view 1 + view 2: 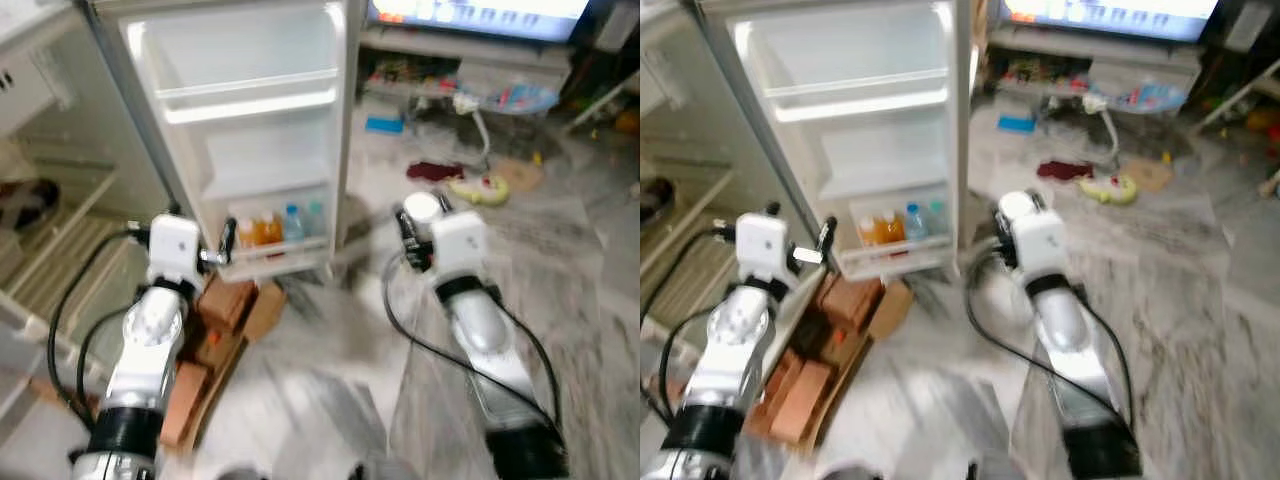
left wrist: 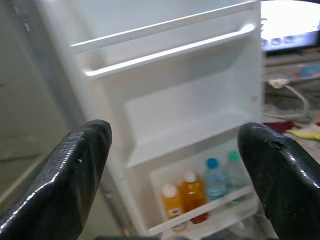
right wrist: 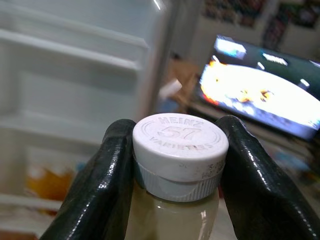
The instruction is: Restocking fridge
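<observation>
- My right gripper (image 3: 176, 165) is clenched on the neck of a Heinz bottle (image 3: 180, 150); the white cap reads "HEINZ 57 VARIETIES" and pale liquid shows below it. In the head view the bottle's cap (image 1: 421, 207) stands at my right wrist, to the right of the fridge door (image 1: 250, 130) and apart from it.
- My left gripper (image 2: 175, 165) is released, its fingers (image 2: 65, 180) spread wide with nothing between them. It points at the inner face of the fridge door, close to the lowest door shelf.
- A group of reddish-brown bricks on cardboard lies on the floor below the fridge door, under my left arm, just beside the door's lower edge.
- The lowest shelf of the fridge door holds two orange drink bottles (image 2: 182, 200) and two clear water bottles (image 2: 215, 179), upright in a row behind the rail.
- The upper door shelves (image 1: 250, 95) are white, with rails across them.
- Left of the fridge door, the open fridge cabinet (image 1: 50, 230) shows wire racks; details there are blurred.
- Beyond the fridge door to the right, clutter lies on the marble floor: a dark red cloth (image 1: 433, 171), a yellow toy (image 1: 478, 187), a blue item (image 1: 384, 124).
- Farthest, a lit television screen (image 1: 480, 15) stands over a low shelf of mixed items.
</observation>
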Motion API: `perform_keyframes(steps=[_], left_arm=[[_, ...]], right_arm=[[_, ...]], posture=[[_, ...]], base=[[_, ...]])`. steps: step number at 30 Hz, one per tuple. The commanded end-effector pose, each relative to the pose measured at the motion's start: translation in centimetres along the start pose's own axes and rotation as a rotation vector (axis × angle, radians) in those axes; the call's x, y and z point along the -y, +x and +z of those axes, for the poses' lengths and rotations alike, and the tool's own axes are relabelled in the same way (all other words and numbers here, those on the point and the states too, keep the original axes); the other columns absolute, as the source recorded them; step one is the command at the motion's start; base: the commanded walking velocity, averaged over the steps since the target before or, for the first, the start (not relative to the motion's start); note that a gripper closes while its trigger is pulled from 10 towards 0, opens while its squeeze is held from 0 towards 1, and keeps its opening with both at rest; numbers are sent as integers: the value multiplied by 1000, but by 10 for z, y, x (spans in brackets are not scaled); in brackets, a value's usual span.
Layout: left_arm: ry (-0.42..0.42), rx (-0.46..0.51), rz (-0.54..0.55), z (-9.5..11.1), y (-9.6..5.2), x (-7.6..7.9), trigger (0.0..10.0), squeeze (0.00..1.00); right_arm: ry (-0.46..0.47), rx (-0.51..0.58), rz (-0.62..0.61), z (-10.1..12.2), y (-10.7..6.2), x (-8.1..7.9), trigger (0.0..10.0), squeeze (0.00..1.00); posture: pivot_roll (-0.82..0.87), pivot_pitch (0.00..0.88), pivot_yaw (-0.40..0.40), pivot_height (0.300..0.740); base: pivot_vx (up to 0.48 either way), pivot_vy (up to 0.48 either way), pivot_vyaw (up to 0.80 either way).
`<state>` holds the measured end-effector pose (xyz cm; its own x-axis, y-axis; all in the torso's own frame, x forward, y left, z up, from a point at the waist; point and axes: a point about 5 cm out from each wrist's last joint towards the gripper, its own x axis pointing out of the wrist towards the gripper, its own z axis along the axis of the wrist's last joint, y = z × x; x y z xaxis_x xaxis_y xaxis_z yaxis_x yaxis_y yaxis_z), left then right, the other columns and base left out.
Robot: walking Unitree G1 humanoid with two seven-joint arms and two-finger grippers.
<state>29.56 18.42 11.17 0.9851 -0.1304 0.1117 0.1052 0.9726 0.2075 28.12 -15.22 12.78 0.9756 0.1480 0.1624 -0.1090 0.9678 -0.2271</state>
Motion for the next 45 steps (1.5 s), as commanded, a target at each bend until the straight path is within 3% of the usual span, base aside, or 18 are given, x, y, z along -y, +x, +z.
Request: perform_keyframes(steps=[1, 6, 10, 19, 37, 45], left_arm=[[-2, -40, 50, -6, -16, -14, 10000, 0], [-3, -45, 40, -9, -29, -16, 10000, 0], [-6, -35, 34, -7, -26, -13, 10000, 0], [-20, -32, 23, -2, -22, -12, 10000, 0], [-35, -39, -1, -3, -19, -1, 10000, 0], [-40, -41, -9, -3, -19, 2, 10000, 0]], right_arm=[[45, 60, -4, 14, -1, -4, 10000, 0], [39, 63, 42, 14, -6, -11, 10000, 0], [35, 91, 59, 21, 1, -15, 10000, 0], [12, 134, 54, 32, 8, -6, 10000, 0], [-8, 253, 37, 66, 28, -5, 10000, 0], [-31, 347, 87, 88, 41, -8, 10000, 0]], posture=[[-23, 21, -12, 740], [-19, 23, -15, 740], [-16, 22, -19, 740], [-21, 22, -20, 740], [-24, 22, -23, 740], [-23, 25, -23, 740]], base=[[0, 0, 0], [0, 0, 160], [0, 0, 800], [305, 0, 689], [312, 0, 0], [310, 0, 0]])
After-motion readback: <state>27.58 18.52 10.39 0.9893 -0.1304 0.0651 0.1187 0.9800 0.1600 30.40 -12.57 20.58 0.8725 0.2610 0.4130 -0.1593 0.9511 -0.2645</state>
